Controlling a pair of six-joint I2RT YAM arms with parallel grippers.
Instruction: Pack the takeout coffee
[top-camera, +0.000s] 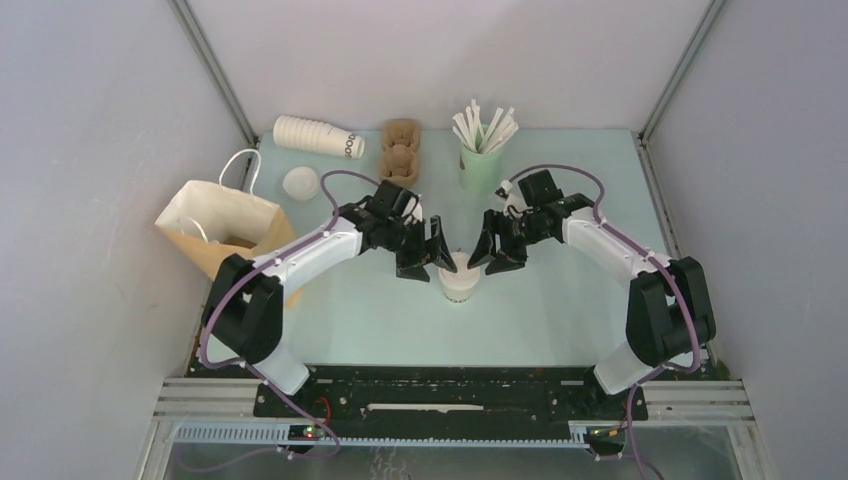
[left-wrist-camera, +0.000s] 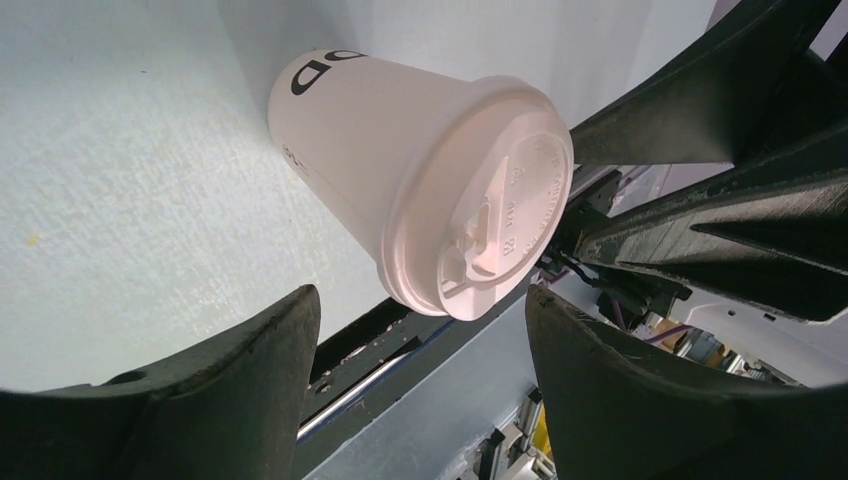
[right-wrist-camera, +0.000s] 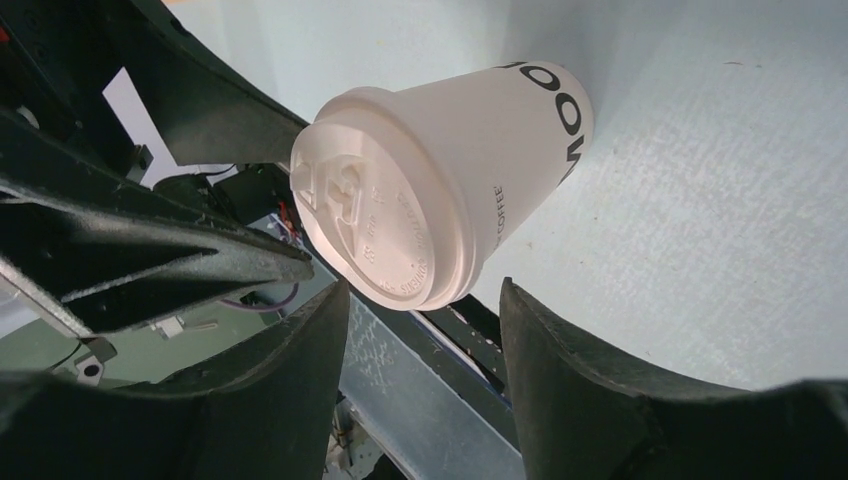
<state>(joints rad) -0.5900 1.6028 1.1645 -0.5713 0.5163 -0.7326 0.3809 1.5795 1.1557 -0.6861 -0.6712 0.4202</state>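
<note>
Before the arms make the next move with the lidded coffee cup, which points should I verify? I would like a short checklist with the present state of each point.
1. White lid seated on the paper cup: ok.
2. Cup standing upright on the table: ok.
3. Left gripper open, beside the cup: ok.
4. Right gripper open, on the cup's other side: ok.
5. Paper bag with its mouth open: ok.
6. Cup full or empty: cannot tell.
</note>
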